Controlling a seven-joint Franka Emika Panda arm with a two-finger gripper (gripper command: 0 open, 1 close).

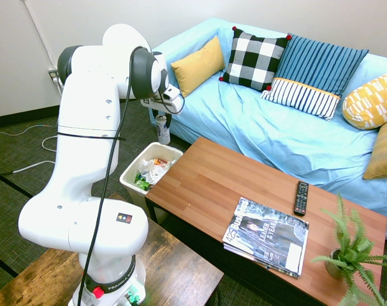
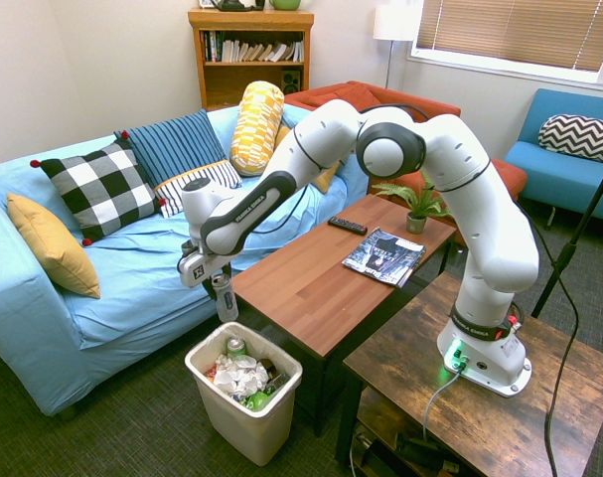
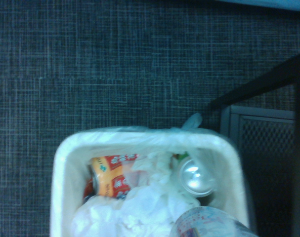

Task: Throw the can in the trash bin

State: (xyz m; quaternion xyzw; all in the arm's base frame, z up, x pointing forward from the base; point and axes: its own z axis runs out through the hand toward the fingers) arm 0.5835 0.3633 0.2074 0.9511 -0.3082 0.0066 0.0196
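While hanging upright at left of centre, carrying the can (image 2: 225, 296) clamped in the gripper (image 2: 220, 285) jaws, just above the trash bin (image 2: 281, 402), lining up a clean drop.

Living room, blue sofa (image 1: 289, 134), cushions, bookshelf (image 2: 249, 55)

The white arm reaches out past the far left end of the wooden coffee table (image 1: 244, 191), its gripper (image 1: 162, 118) pointing down and clamped on the top of the can (image 1: 162, 129). The can hangs upright above the far edge of the trash bin (image 1: 131, 183), in front of the blue sofa (image 1: 276, 134). On the table lie a magazine (image 1: 267, 236), a remote (image 1: 301, 197) and a potted fern (image 1: 349, 252).
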